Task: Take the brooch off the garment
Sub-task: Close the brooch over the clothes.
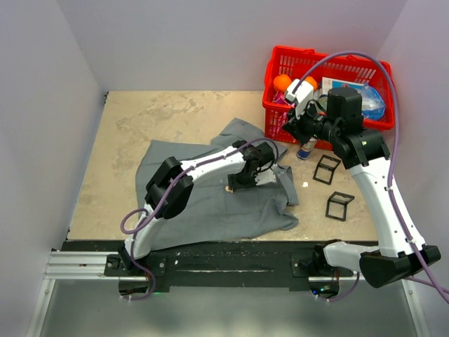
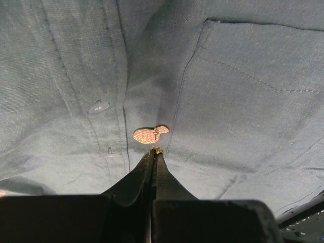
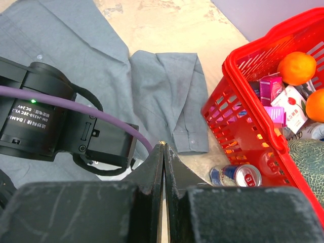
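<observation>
Guessing the tiny gold brooch point(image 2: 151, 134), pinned beside the button strip point(image 2: 114, 86) of the garment point(image 2: 243, 101), is light, hard and slippery on floppy cloth, so nip its edge; left claw point(image 2: 156, 152) sits pinched together just beside it, right claw point(image 3: 163, 147) closed, empty, well away.
</observation>
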